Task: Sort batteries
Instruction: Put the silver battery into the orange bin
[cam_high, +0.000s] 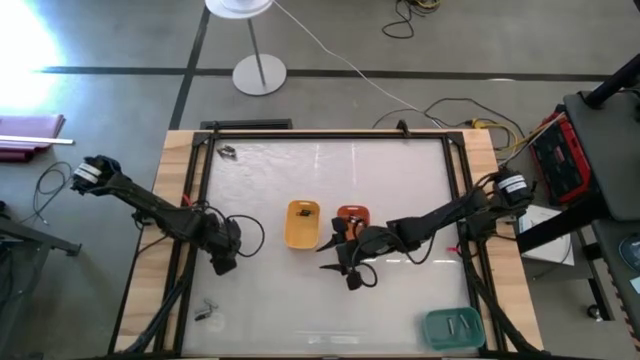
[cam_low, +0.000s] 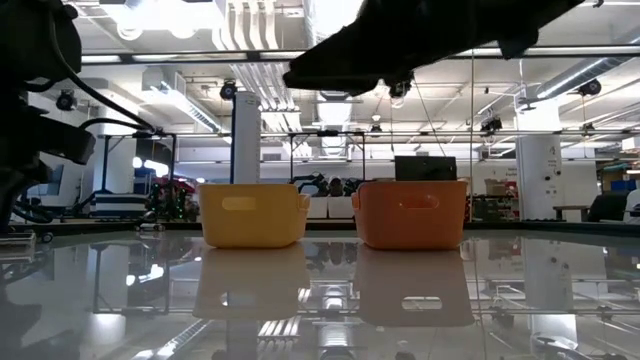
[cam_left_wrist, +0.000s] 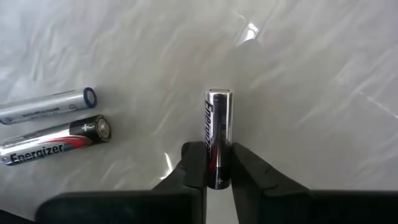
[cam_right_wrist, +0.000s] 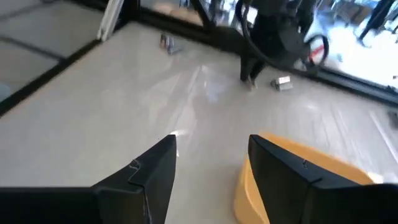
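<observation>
On the table, high view: left gripper (cam_high: 222, 262) low at left-centre, well apart from the trays; right gripper (cam_high: 345, 263) just in front of the orange tray (cam_high: 352, 214).
High view, trays: three – yellow tray (cam_high: 302, 224), orange tray beside it, teal tray (cam_high: 452, 327) at the front right corner.
High view, batteries: loose clusters at the far left corner (cam_high: 227, 152) and front left (cam_high: 207, 314); dark specks inside yellow and teal trays, too small to count.
Low view: yellow tray (cam_low: 252, 213) and orange tray (cam_low: 410, 212) side by side, apart; dark arm passing overhead; batteries visible at the left edge.
Left wrist view, grip: left gripper (cam_left_wrist: 217, 163) clenched on one Energizer AA battery (cam_left_wrist: 218, 134), pinched near its lower end, held above the table top.
Left wrist view, count: three batteries – the held one, a second Energizer battery (cam_left_wrist: 56, 140), a silver-blue battery (cam_left_wrist: 46, 106); the last two lying side by side on the table.
Left wrist view, step advice: probably carry to a tray; keep squeeze firm, since low pinch could let the cell pivot; lift clear of the rim before releasing.
Right wrist view: right gripper (cam_right_wrist: 208, 165) spread wide, nothing between the fingers; yellow tray (cam_right_wrist: 298, 180) just beside one finger; two small groups of batteries far off, either side of the other arm's gripper.
</observation>
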